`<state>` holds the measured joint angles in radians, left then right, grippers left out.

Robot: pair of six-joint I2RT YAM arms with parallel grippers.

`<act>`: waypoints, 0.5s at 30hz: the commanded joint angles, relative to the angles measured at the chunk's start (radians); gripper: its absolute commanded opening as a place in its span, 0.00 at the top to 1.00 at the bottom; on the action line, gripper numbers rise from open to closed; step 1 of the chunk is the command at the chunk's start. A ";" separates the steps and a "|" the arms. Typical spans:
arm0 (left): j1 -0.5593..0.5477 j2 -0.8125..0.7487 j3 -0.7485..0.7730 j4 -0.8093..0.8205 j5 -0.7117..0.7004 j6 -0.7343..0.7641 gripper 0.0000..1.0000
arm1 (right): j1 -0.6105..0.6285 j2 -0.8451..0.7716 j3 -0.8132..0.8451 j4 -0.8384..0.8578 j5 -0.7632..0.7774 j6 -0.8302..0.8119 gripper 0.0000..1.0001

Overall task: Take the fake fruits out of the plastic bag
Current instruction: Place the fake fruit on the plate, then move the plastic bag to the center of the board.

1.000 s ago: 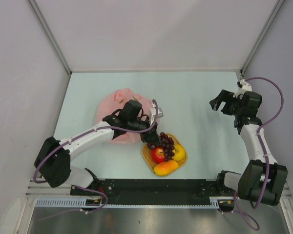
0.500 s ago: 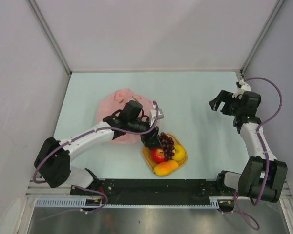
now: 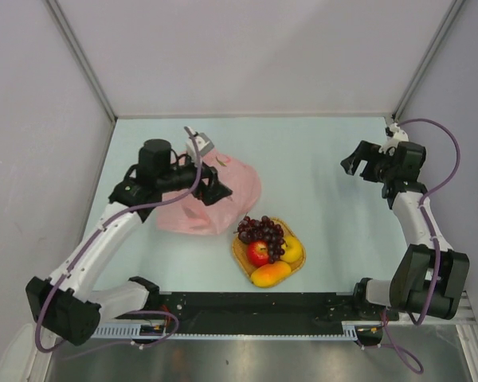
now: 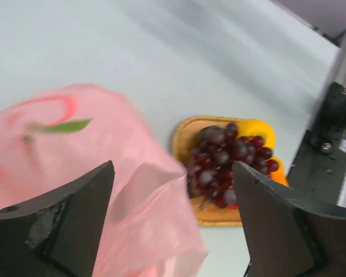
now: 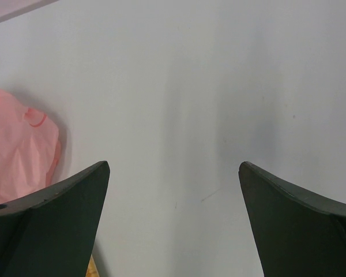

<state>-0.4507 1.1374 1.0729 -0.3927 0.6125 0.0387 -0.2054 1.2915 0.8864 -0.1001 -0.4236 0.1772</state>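
Plastic bag (image 3: 197, 216) left of centre: likely limp, slippery, best pinched at a fold; left gripper (image 3: 219, 189), right gripper (image 3: 352, 161) both spread.

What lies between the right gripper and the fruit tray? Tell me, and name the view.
Nothing but bare table. In the top view, that open stretch separates the right gripper from the tray holding the fruit.

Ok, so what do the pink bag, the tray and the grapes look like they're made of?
The pink bag looks like thin translucent plastic film: it crinkles and folds softly. The tray seems woven, maybe wicker, though blurred. The grapes look like glossy moulded plastic, with bright highlights.
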 commanded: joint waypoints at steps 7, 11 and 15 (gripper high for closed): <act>0.101 -0.214 -0.204 -0.543 0.096 0.680 1.00 | 0.032 0.054 0.128 -0.030 -0.035 -0.059 0.00; 0.104 -0.084 -0.255 -0.485 -0.065 0.721 1.00 | 0.047 0.060 0.131 -0.018 -0.030 -0.053 0.00; 0.139 0.100 -0.196 -0.361 -0.163 0.672 1.00 | 0.061 0.063 0.134 -0.012 -0.029 -0.059 0.00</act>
<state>-0.3439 1.1282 0.8326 -0.8474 0.5644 0.6598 -0.1581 1.3499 0.9733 -0.1303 -0.4458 0.1337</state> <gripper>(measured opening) 0.005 0.995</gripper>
